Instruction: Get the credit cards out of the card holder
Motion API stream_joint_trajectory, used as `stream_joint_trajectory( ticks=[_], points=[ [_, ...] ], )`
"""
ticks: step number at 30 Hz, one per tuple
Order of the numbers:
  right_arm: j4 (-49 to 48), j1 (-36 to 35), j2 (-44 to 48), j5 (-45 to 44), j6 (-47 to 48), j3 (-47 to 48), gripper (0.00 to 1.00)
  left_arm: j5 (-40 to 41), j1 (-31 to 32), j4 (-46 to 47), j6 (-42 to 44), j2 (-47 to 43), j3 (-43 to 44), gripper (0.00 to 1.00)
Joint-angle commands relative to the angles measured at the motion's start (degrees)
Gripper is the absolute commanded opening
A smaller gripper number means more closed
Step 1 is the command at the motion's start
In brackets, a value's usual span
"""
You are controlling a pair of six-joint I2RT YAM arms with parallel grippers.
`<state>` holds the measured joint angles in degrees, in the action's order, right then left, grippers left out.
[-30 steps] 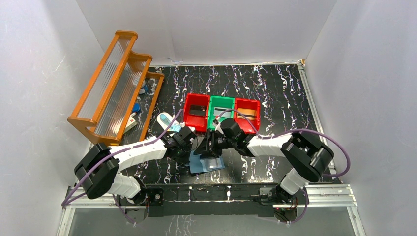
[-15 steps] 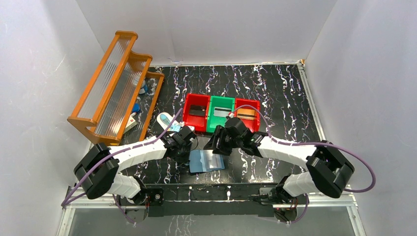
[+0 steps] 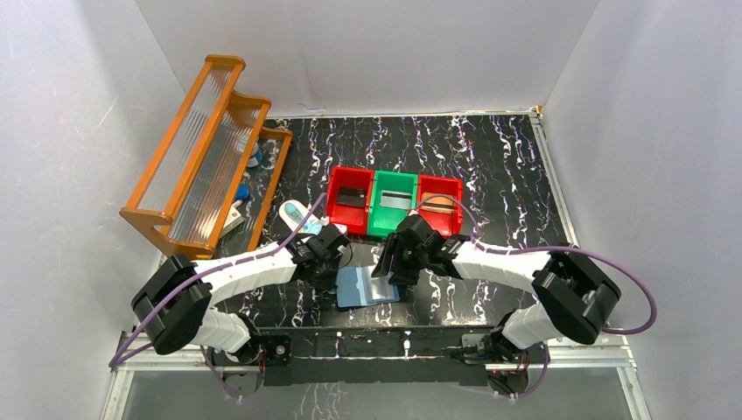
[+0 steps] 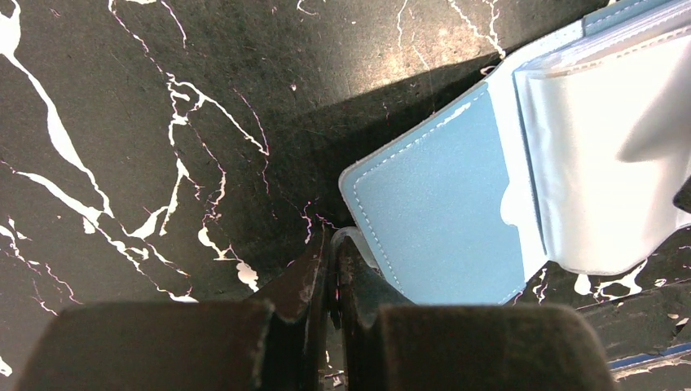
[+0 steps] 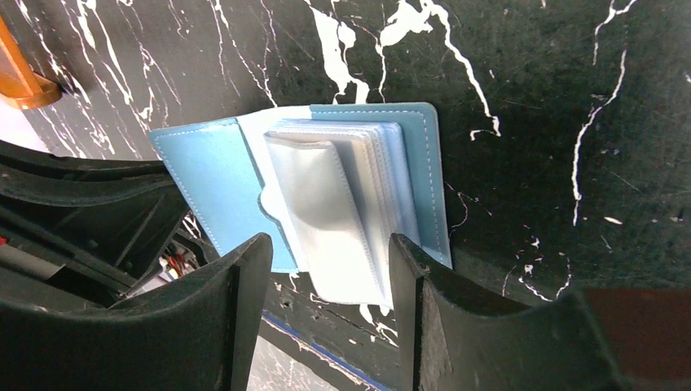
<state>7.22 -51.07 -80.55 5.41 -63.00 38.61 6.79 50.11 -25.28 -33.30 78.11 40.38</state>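
card holder (image 3: 367,287): open flat, blue stitched cover, glossy clear sleeves; lies just nearward of green bin (image 3: 393,203).
left gripper (image 4: 334,244): clenched on card holder's edge tab.
right gripper (image 5: 330,244): fingers spread, above sleeves.

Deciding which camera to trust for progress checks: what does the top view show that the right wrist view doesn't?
Only the top view: the black card, grey card and tan card lying in the bins. Closer in the right wrist: the holder's clear sleeves, seemingly empty. Both: the open card holder with the open right gripper above it.
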Motion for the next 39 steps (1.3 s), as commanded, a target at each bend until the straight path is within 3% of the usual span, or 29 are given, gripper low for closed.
stream_joint_trajectory(
  ticks=[1,10,23,31,39],
  points=[
    [-0.76,0.0,-1.21,1.44,1.07,2.3,0.63,0.06,-0.03,-0.12,0.56,-1.18,0.38,0.0],
    [-0.11,-0.08,-1.08,0.77,2.19,3.77,0.55,-0.33,-0.02,-0.12,0.82,-0.61,0.61,0.0],
    [-1.48,-0.04,-1.82,2.95,2.69,4.52,0.57,-0.72,-0.02,0.01,0.83,0.03,0.89,0.0],
    [4.4,-0.08,-4.45,0.1,3.2,6.58,0.61,-0.76,-0.06,0.13,0.82,0.02,0.74,0.0],
    [-0.04,-0.36,-6.02,3.68,3.8,6.8,0.56,-1.06,-0.08,0.23,1.24,1.39,1.27,0.0]
  ],
)
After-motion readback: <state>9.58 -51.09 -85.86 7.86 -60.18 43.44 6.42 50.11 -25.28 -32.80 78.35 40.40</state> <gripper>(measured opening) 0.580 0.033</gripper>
